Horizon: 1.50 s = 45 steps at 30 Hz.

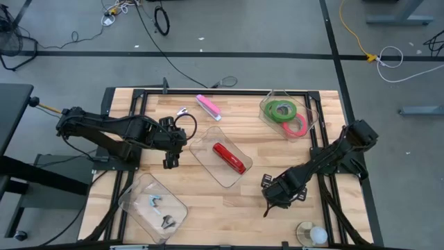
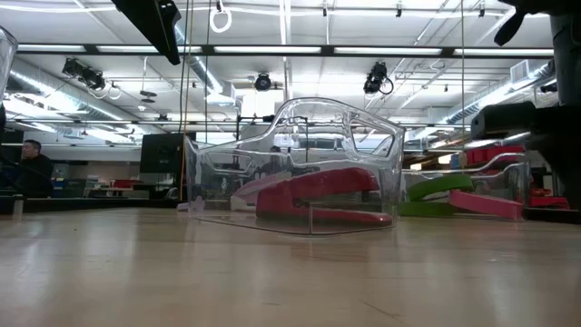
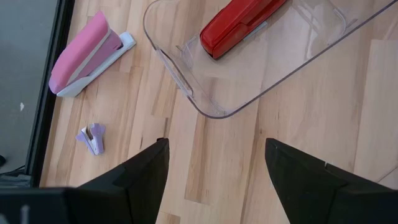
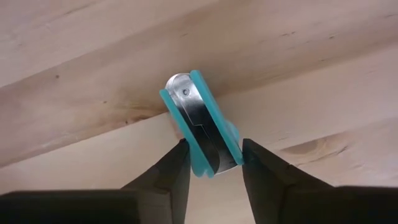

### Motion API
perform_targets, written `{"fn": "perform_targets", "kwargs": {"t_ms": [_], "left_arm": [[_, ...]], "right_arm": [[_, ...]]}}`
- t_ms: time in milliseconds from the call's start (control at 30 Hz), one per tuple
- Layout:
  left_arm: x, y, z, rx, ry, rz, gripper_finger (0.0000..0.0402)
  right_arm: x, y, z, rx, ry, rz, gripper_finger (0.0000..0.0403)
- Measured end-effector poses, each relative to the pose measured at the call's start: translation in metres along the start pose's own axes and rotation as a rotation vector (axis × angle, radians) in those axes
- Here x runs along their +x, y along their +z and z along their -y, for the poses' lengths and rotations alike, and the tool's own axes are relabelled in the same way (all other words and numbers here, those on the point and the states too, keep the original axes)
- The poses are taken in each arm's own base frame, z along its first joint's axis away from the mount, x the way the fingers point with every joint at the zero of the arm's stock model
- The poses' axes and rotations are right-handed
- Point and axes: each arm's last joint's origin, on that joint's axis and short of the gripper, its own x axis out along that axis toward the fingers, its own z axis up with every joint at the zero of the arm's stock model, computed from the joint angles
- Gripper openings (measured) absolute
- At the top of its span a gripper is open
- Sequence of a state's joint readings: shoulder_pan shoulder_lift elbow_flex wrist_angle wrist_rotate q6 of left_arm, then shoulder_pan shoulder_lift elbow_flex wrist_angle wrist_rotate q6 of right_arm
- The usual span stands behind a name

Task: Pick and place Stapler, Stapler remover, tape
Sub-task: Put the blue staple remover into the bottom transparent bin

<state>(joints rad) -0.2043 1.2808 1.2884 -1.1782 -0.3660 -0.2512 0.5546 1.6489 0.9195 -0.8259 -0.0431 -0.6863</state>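
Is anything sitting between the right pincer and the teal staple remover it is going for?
Nothing visible. In the right wrist view the right pincer has a finger on each side of the teal staple remover, which lies on bare wood of the table with no other object around it.

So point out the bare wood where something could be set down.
Free: the strip between the middle tray and the right gripper, and the near edge between the left tray and it. Crowded: the far edge, with the pink stapler and tape.
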Motion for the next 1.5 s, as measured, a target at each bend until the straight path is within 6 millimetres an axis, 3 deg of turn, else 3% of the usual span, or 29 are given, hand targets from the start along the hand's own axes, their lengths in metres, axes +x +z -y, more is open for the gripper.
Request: {"fn": "perform_targets", "kwargs": {"t_ms": [367, 833, 1067, 1500], "left_arm": [[0.0, 0.0, 0.0, 0.0, 0.0, 0.0, 0.0265], [0.0, 0.004, 0.001, -0.017, -0.011, 0.042, 0.0265], [-0.001, 0.017, 0.004, -0.066, -0.047, 0.17, 0.0265], [-0.013, 0.05, 0.008, -0.08, -0.101, 0.51, 0.0265]], "right_arm": [[-0.034, -0.002, -0.001, 0.106, -0.123, 0.16, 0.0128], [-0.096, -0.027, 0.018, 0.49, -0.549, 0.395, 0.0128], [-0.111, -0.038, 0.04, 0.738, -0.667, 0.561, 0.0128], [-0.142, -0.054, 0.073, 1.018, -0.83, 0.965, 0.0128]]}}
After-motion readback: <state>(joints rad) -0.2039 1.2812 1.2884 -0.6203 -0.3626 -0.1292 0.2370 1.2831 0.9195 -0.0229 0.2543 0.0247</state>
